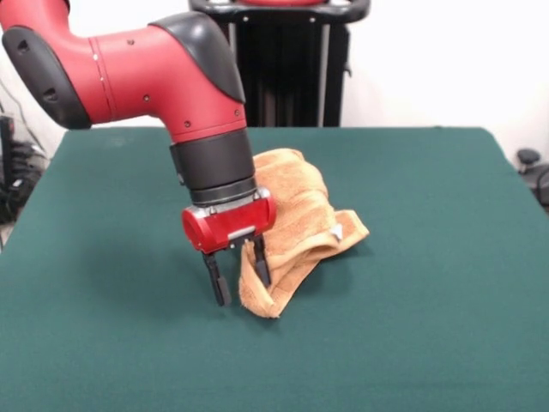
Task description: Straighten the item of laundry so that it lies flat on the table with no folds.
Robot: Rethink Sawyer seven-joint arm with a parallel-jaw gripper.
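Front view: we are seeing the gripper (pixel 238 275) hanging low over the table (pixel 412 343), fingers spread and pinching nothing, one finger (pixel 260 262) touching the near edge of the towel (pixel 296 227). The towel is lying bunched in folds near the table's middle, just behind the gripper. We are judging a risk: closing here may catch several layers, dragging the heap instead of unfolding it.

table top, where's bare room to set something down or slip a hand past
Bare green table runs right of the towel and along the near edge. It is crowded mid-table, where the open tool stands at the crumpled towel's near end.
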